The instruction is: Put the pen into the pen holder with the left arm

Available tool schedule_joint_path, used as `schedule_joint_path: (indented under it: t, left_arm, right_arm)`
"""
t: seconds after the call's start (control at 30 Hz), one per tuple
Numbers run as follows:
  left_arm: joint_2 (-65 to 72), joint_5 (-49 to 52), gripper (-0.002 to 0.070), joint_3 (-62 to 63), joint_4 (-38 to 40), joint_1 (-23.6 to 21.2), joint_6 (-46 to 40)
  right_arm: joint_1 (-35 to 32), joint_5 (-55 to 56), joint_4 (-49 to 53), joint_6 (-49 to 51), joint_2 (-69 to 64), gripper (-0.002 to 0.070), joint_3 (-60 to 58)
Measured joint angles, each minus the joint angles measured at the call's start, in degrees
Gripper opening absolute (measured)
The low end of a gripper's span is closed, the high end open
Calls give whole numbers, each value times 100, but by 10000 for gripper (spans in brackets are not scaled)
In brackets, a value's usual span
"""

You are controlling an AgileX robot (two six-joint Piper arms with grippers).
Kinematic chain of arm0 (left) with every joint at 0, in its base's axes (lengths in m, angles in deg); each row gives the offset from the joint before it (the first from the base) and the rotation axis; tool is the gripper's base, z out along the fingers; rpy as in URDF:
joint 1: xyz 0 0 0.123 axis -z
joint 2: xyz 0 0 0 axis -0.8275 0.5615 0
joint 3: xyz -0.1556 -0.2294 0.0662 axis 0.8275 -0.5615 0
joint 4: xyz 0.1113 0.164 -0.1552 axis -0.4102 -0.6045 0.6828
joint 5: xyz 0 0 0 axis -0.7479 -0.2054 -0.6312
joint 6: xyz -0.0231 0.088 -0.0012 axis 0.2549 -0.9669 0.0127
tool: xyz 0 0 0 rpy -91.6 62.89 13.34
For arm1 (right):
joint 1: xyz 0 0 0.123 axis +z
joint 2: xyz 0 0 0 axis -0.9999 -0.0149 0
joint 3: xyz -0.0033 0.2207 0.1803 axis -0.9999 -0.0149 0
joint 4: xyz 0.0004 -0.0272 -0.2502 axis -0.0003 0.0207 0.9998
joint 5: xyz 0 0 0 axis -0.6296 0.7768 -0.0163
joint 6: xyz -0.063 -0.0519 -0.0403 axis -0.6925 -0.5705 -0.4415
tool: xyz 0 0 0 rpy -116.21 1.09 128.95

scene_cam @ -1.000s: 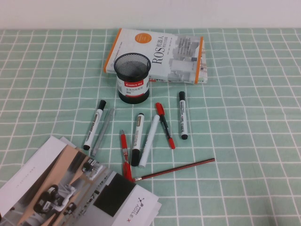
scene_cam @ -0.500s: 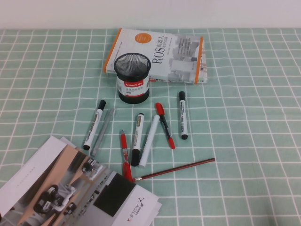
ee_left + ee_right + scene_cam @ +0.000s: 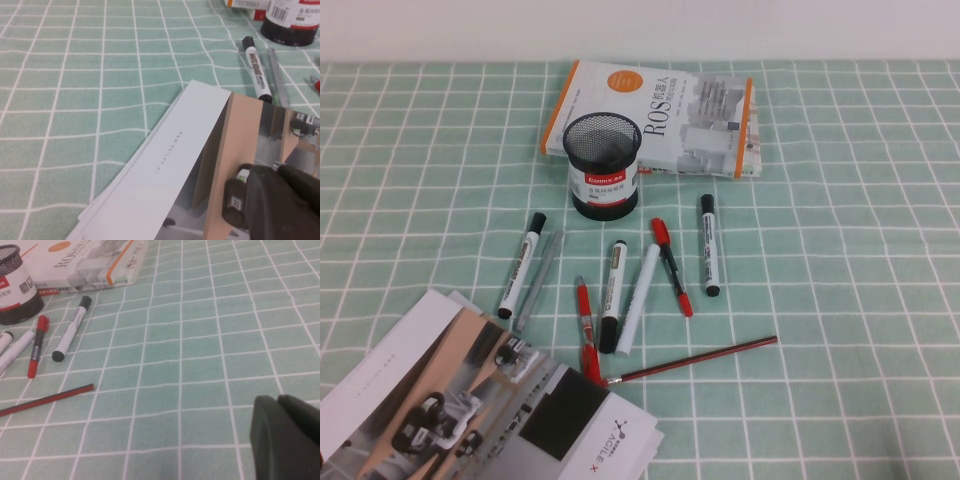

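Note:
Three white markers with black caps lie in front of the black mesh pen holder [image 3: 603,165]: a left one [image 3: 521,265], a middle one [image 3: 611,294] and a right one [image 3: 708,245]. The left marker [image 3: 257,70] and the holder's base [image 3: 291,22] also show in the left wrist view. My left gripper [image 3: 278,172] hovers over the magazine at the table's front left, its fingers together and empty. My right gripper [image 3: 278,401] is low over bare cloth on the right, its fingers together and empty. Neither arm shows in the high view.
A translucent grey pen [image 3: 538,280] lies beside the left marker. Red-capped pens [image 3: 671,266] [image 3: 586,330], a white pen [image 3: 637,300] and a red pencil [image 3: 692,360] lie nearby. A book [image 3: 660,118] lies behind the holder. An open magazine [image 3: 470,400] covers the front left.

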Motion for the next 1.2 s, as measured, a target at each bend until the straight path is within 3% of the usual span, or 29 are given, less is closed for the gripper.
schedule_joint_path:
  t: [0.37, 0.57, 0.87, 1.2]
  left_arm:
    - [0, -1472, -3, -22, 336, 0, 758]
    - [342, -1660, -3, -11, 578, 0, 1263]
    - [2841, -306, -3, 1837, 641, 0, 1129]
    - [5806, 1520, -3, 4467, 809, 20, -169]
  right_arm:
    - [0, 0, 0, 0, 0, -20, 0]
    - [0, 0, -17, 0, 0, -20, 0]
    - [0, 0, -27, 0, 0, -20, 0]
    - [0, 0, -27, 0, 0, -20, 0]
